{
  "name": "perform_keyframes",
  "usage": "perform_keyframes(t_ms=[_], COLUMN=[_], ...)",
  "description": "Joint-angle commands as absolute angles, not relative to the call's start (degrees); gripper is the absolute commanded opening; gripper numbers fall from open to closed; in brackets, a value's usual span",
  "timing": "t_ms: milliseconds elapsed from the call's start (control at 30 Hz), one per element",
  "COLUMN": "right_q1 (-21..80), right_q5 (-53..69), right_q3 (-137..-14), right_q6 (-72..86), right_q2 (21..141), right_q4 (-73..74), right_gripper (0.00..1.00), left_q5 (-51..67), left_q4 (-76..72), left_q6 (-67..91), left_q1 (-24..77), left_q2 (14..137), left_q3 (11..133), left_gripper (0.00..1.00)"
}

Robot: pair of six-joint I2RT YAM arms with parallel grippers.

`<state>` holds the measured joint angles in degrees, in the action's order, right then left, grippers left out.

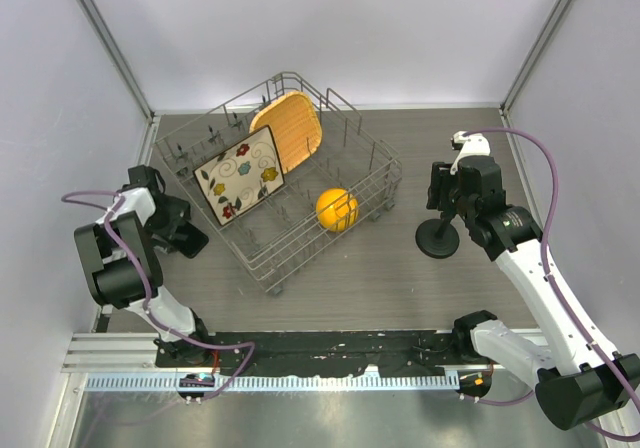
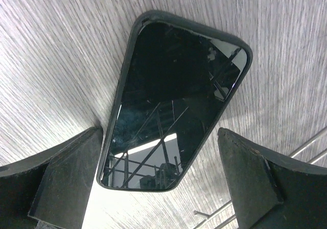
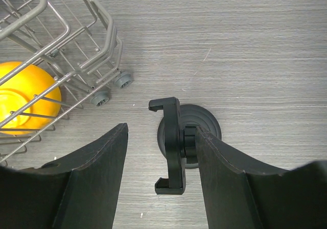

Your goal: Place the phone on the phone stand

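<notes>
Straddles the phone [image 2: 173, 101] with the left gripper [image 2: 159, 152], fingers [image 2: 66, 183] spread wide on either side, clamping nothing. Shows the phone lying flat on the table [image 2: 51, 60], left of the dish rack [image 1: 380, 193]. Brackets the phone stand [image 3: 173, 142] with the right gripper [image 3: 162, 137], only part open and empty, one finger just beside it. Has the stand upright, right of the rack, well apart from the phone. Further back, carries in the rack a yellow bowl [image 1: 337, 209], a floral plate [image 1: 240, 176] and an orange tray [image 1: 288, 128].

The phone [image 2: 173, 106], a glossy black slab with rounded corners, lies flat and face up on the wood-grain table [image 2: 51, 60]. The black phone stand [image 1: 438, 238] stands upright on its round base.
</notes>
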<state>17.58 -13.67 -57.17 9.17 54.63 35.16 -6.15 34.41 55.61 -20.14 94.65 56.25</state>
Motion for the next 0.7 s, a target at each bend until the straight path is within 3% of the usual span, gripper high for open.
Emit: perform_keyframes(t_ms=[0,400,667], right_q1=[17.9,17.9,18.0], right_q5=[-13.1,-12.7,-12.5], right_q3=[-59.1,-59.1,-59.1], right_q6=[8.5,8.3,8.3], right_q2=[53.4,53.5,53.5], right_q4=[32.9,32.8,32.9], right_gripper=[0.61,0.61,0.61], left_q5=[-11.5,-18.4,-20.7], left_q4=[37.5,42.3,46.8], left_q6=[56.3,59.0,61.3], left_q1=[-20.6,-20.4,-20.1], left_q2=[98.3,102.1,101.3], left_q3=[57.8,58.1,57.4], left_gripper=[1.00,1.00,0.90])
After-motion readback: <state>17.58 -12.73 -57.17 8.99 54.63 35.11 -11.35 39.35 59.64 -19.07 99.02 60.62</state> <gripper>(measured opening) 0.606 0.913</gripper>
